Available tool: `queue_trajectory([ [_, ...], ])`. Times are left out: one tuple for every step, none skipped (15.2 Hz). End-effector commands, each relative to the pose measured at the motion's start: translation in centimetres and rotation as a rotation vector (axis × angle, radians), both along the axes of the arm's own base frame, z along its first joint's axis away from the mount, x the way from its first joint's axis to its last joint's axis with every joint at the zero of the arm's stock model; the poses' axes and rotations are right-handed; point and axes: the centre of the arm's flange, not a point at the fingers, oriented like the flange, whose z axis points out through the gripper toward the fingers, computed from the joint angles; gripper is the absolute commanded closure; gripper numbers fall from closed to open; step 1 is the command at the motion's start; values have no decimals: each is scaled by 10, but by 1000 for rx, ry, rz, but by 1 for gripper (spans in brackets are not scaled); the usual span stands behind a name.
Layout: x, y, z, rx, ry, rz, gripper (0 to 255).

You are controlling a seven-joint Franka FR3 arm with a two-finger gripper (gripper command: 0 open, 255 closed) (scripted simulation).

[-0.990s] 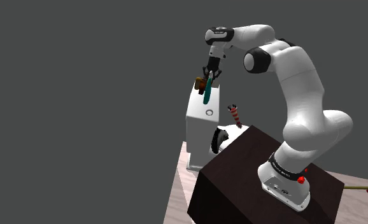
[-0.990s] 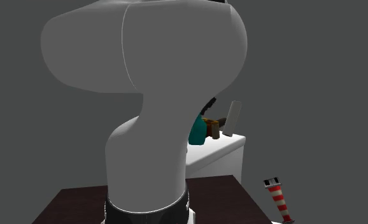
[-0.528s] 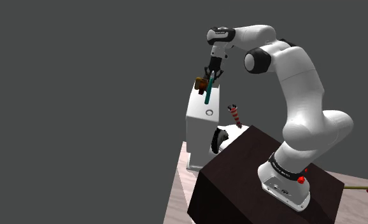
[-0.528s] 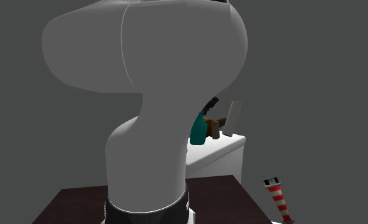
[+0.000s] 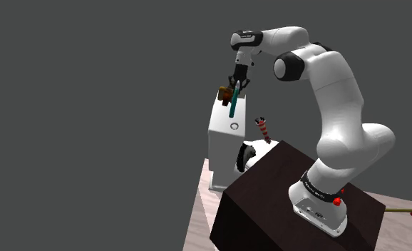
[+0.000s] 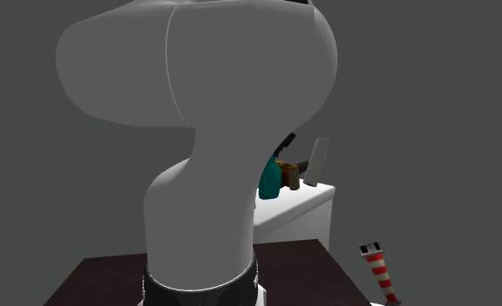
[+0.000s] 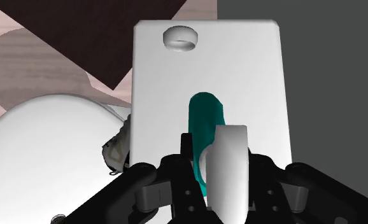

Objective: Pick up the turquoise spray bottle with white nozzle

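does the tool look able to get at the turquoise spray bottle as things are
Yes, it seems so: the tool is shut around the turquoise spray bottle, over the white cabinet, with nothing between them.

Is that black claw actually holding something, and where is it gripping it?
Yes: the gripper clasps the turquoise spray bottle at its top end, beside the white nozzle.

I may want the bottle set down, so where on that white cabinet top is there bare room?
Bare: the cabinet top between the round knob and the turquoise spray bottle in the hand, and along both long edges. Crowded: beside the bottle, where a brown block and a grey slab stand.
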Motion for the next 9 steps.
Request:
queue_trajectory([
  [0,6,-18,22,42,3,255],
  [0,6,-12,22,42,3,255],
  [0,6,-7,22,42,3,255],
  [0,6,-2,22,42,3,255],
  [0,6,4,22,42,3,255],
  [0,6,9,22,42,3,255],
  [0,6,14,22,42,3,255],
  [0,6,15,22,42,3,255],
  [0,6,15,22,42,3,255],
])
